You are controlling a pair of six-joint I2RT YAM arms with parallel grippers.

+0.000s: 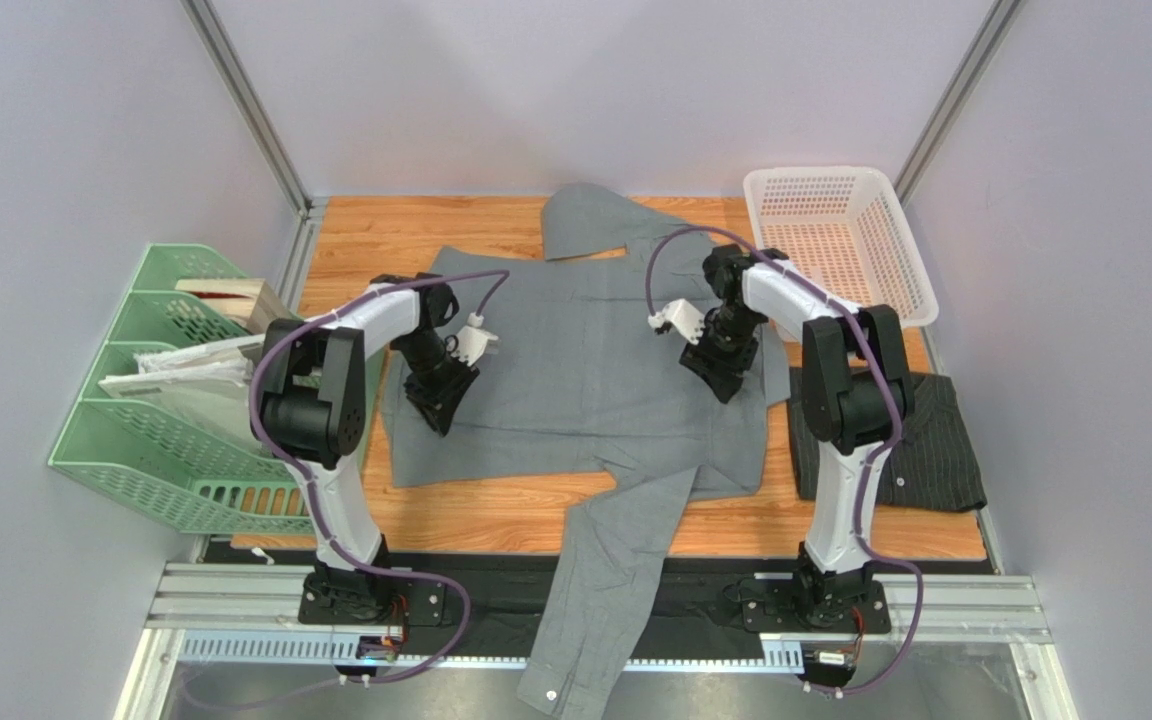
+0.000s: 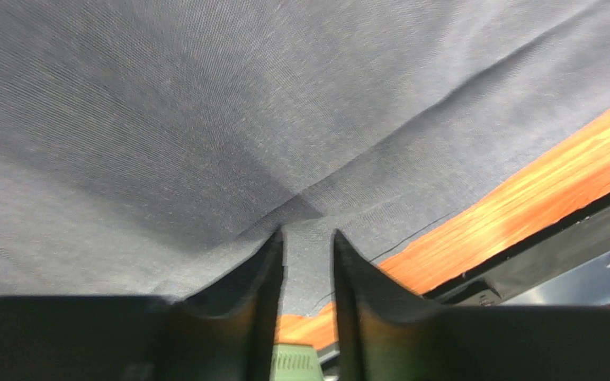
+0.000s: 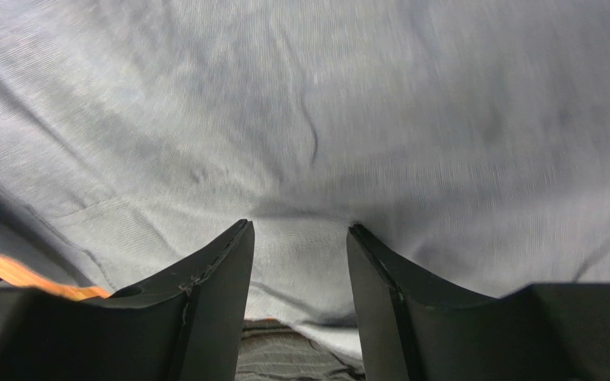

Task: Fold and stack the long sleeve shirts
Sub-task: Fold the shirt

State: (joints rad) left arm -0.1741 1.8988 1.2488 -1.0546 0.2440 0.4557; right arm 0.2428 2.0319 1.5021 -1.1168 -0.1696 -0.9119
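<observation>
The left gripper (image 2: pixel 306 232) had its jaws only narrowly parted. Its tips were down on the grey shirt (image 1: pixel 582 375), where a small ridge of cloth ran up to them. From the blurred wrist view it seemed to pinch nothing. It stood over the shirt's left side, toward the left edge of the worktop (image 1: pixel 372 240). The right gripper (image 3: pixel 299 226) was spread wider and gripped nothing, with grey cloth lying across the gap, at the shirt's right border. The grey shirt lay flat mid-worktop, one sleeve hanging over the near edge. The charcoal pinstriped shirt (image 1: pixel 928 443) sat folded by the near right corner, just beside the grey shirt's right border.
</observation>
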